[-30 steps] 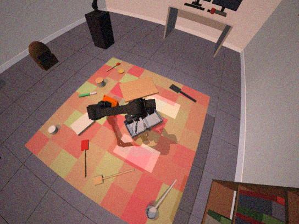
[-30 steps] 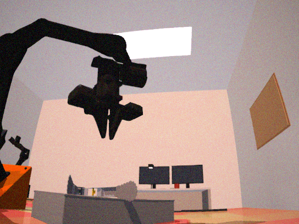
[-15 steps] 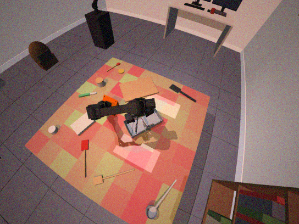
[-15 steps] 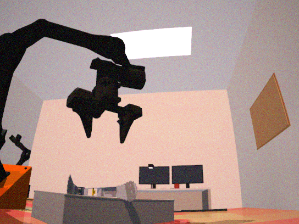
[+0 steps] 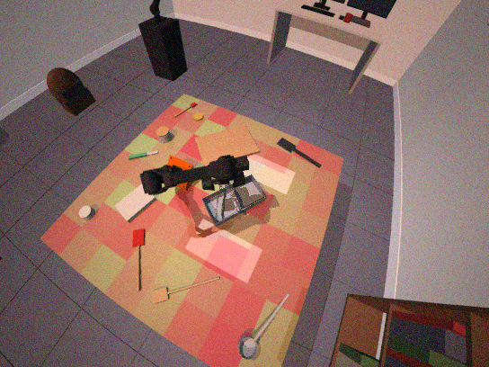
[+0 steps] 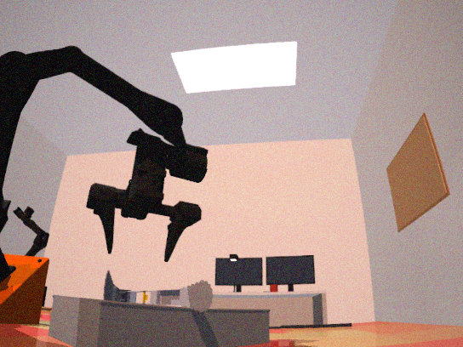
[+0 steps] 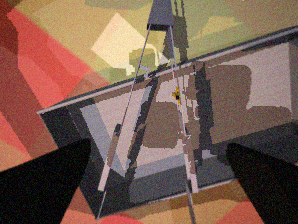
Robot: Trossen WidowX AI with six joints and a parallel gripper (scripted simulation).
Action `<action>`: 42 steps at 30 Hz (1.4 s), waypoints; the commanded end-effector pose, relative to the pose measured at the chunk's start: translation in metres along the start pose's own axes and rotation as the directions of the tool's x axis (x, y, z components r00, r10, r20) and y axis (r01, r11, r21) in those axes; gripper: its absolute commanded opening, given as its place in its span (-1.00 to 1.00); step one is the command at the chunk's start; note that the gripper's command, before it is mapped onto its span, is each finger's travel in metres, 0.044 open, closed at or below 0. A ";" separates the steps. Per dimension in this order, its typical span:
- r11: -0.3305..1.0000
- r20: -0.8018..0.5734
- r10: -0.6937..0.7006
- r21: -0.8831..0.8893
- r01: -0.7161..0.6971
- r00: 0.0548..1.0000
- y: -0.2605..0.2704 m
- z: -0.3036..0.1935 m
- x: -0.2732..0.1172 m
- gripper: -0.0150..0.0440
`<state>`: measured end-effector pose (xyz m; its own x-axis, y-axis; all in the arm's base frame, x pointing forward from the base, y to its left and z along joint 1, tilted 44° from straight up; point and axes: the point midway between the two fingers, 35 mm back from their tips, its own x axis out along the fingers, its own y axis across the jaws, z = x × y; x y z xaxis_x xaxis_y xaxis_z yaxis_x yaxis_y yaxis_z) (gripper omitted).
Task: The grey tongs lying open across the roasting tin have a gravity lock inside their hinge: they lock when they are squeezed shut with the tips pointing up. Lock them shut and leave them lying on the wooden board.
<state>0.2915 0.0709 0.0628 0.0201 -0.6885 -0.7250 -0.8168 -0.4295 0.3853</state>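
Observation:
The grey tongs (image 5: 228, 201) (image 7: 161, 14) (image 6: 128, 294) lie open in a V across the grey roasting tin (image 5: 208, 210) (image 7: 56, 125) (image 6: 149, 327). In the wrist view their hinge is at the top and the two arms spread towards me. My gripper (image 6: 138, 255) (image 7: 160, 147) (image 5: 225, 183) is open wide and empty. It hangs above the tin, with a clear gap down to the tongs and one finger to each side of them. The wooden board (image 5: 226, 144) lies flat on the mat just behind the tin, with nothing on it.
The orange robot base (image 5: 180, 164) (image 6: 21, 289) is left of the tin. Around the checked mat lie a black spatula (image 5: 298, 152), a red spatula (image 5: 138, 237), a wooden spatula (image 5: 159, 294), a ladle (image 5: 249, 346), a green marker (image 5: 143, 154) and a white pad (image 5: 135, 202).

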 end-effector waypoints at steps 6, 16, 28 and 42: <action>1.000 0.004 0.002 0.009 -0.002 1.000 0.000 0.002 0.004 1.00; 1.000 0.005 0.000 0.009 0.000 1.000 -0.002 0.002 0.020 1.00; 1.000 0.005 -0.001 0.009 0.001 1.000 -0.004 0.001 0.040 1.00; 1.000 0.004 -0.001 0.009 0.001 1.000 -0.003 0.001 0.063 1.00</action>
<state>0.2952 0.0336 0.0188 0.0174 -0.6829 -0.7303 -0.8240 -0.4235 0.3764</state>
